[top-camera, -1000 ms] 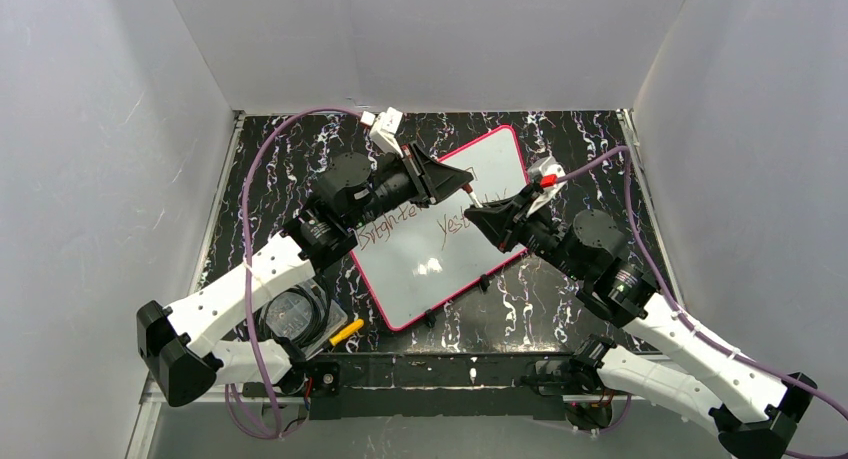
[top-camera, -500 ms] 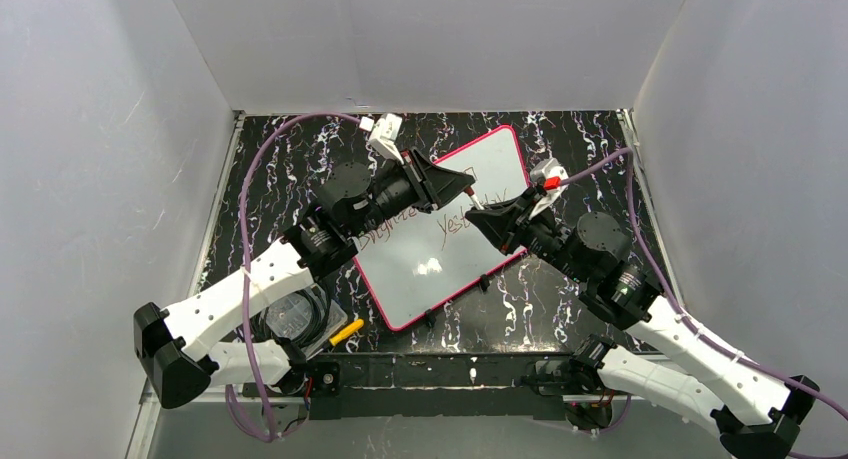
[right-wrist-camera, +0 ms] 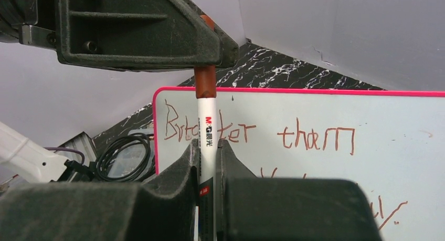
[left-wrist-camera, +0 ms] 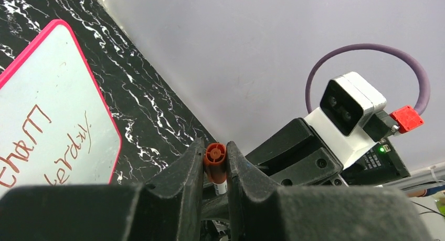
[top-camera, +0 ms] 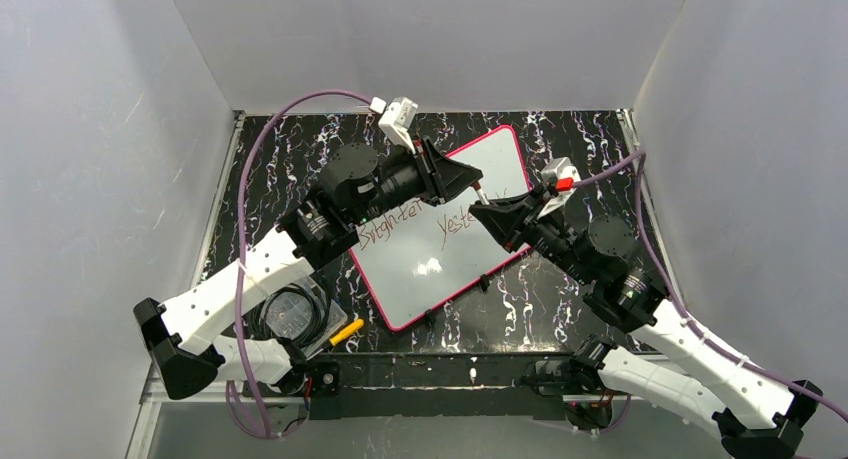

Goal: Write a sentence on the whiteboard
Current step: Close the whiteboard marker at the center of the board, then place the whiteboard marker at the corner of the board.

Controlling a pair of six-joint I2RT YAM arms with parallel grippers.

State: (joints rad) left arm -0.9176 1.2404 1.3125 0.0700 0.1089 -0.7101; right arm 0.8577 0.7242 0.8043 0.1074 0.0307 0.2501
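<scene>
The whiteboard (top-camera: 430, 269), white with a pink-red frame, lies tilted on the black marbled table. The sentence (top-camera: 400, 222) runs across it in reddish-brown; "Brighter than" (right-wrist-camera: 315, 138) is readable, while the second line is partly hidden. Above the board's far half the two grippers meet tip to tip. My right gripper (right-wrist-camera: 208, 144) is shut on the white barrel of a marker (right-wrist-camera: 207, 125). My left gripper (left-wrist-camera: 215, 157) is shut on the marker's brown cap (left-wrist-camera: 215, 153), which sits on the barrel's end (right-wrist-camera: 205, 81).
A clear container with a coiled black cable (top-camera: 290, 314) sits at the near left beside the board, with a small yellow object (top-camera: 347, 331) next to it. Grey walls close in the table on three sides.
Both arms have risen slightly higher above the board, still joined at the marker. Neither grip has changed.
</scene>
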